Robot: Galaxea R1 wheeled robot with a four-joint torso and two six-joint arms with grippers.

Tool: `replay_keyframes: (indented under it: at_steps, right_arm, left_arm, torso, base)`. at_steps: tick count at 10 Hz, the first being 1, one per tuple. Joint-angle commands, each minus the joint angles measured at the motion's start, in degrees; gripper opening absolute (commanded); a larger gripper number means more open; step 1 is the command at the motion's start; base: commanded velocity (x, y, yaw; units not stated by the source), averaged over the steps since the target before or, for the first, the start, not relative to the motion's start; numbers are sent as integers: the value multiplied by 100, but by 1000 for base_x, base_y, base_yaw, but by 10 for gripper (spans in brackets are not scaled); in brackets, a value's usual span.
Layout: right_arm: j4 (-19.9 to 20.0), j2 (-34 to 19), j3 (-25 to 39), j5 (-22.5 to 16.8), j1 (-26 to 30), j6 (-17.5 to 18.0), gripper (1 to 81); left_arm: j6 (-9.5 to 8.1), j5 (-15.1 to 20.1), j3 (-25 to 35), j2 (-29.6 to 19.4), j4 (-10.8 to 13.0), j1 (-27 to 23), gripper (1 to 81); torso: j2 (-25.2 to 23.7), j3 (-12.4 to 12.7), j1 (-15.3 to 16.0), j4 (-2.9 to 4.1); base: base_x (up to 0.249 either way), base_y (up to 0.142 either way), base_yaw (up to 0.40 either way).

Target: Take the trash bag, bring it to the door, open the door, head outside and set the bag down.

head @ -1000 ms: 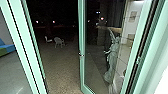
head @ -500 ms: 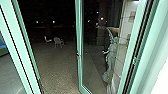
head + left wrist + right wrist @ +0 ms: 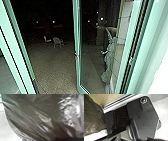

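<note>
Since the earlier frame, my head camera has moved with the robot, close by the glass door (image 3: 77, 65). Left of that door's free edge, open paving (image 3: 52, 65) runs out between it and the green post (image 3: 16, 50); two pale chairs (image 3: 58, 42) stand well beyond. Through its glass I see a statue (image 3: 109, 57) by the wall. I have the trash bag (image 3: 31, 119) close to both wrist cameras, but can't tell what holds it or whether either gripper is open or closed.

High head view faces the door (image 3: 76, 40); close wrist views share the bag (image 3: 28, 120).
</note>
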Motion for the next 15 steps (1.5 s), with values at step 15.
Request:
replay_keyframes:
  at_steps: [15]
  right_arm:
    - [-7,84,40,-260,276,-25,811]
  left_arm:
    - [15,323,-16,-39,-21,-334,10]
  torso:
    - [0,2,-2,0]
  base:
    - [0,0,0]
